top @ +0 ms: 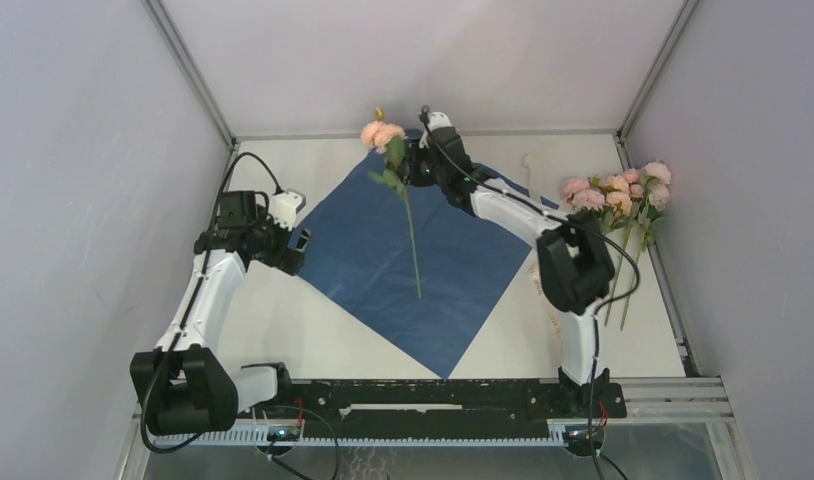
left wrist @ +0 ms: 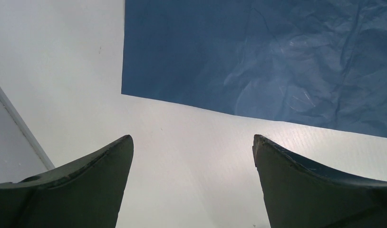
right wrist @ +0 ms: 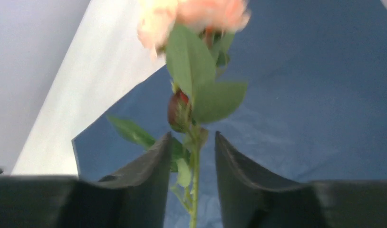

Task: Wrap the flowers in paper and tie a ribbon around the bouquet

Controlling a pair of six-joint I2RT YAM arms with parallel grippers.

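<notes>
- Pale grey walls (top: 83,150) closed in a white table (top: 313,340) on three sides.
- One peach-pink rose-like flower with green leaves and a long thin green stem (top: 381,133) was just being let go above the far half of the sheet. Its bloom was in the air near the sheet's far corner and its stem ran back toward the middle.
- The right gripper (top: 408,165) was high above the sheet, around that stem, just below the bloom. In the right wrist view its dark fingers (right wrist: 149,166) stood a narrow way apart, with the stem and lower leaves between them. Blue showed between the stem and the right-hand finger, so the jaws were slightly parted, not pinching.
- Under the flower, a large thin dark navy sheet of paper (top: 463,270) was spread flat, navy side up, turned like a diamond, with light creases.
- The left gripper (top: 298,243) hung over bare table just beside the sheet's left edge. Its jaws were wide and held nothing, and only tabletop showed between the fingers (left wrist: 87,180).
- A pale cream strip, the ribbon (top: 530,170), lay beyond the paper's right edge, partly hidden by the right arm.
- A small bunch of pink blooms with leaves and thin stems (top: 618,190) lay at the table's right side, well apart from the paper.
</notes>
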